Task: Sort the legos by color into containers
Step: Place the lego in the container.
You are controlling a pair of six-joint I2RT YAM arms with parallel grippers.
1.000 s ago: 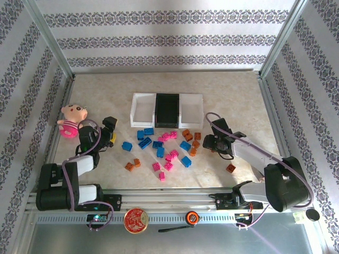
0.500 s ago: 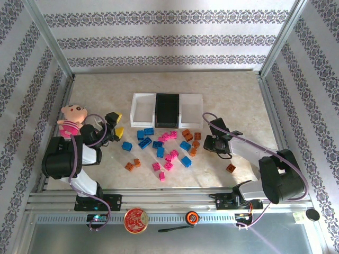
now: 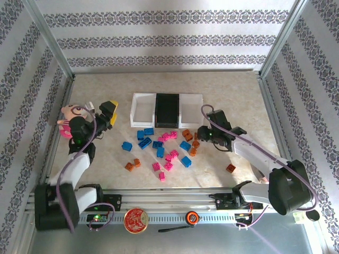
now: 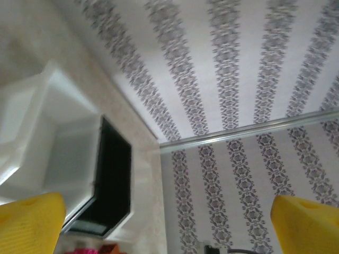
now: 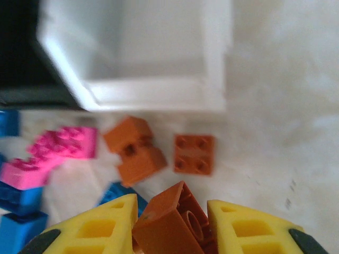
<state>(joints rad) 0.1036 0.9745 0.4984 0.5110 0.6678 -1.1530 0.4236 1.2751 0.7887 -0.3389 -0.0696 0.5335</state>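
Bricks (image 3: 164, 145) crowd the strip just in front of the trays (image 3: 167, 96). Table (image 3: 233, 90) behind and right of the trays is bare. Open lane between left gripper (image 3: 109, 114) and left tray (image 3: 133, 111). Doll (image 3: 67, 112) just beside left arm (image 3: 79, 159). Stray brick (image 3: 231, 168) beside right arm (image 3: 254, 153).

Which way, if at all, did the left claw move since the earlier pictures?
Yes: the left claw moved toward the far wall, now level with the left white rectangular plastic tray.

White wallpapered walls (image 3: 169, 39) banded with dark floral stripes enclose a beige marbled tabletop (image 3: 233, 90), with aluminium corner posts (image 3: 51, 42), evenly lit.
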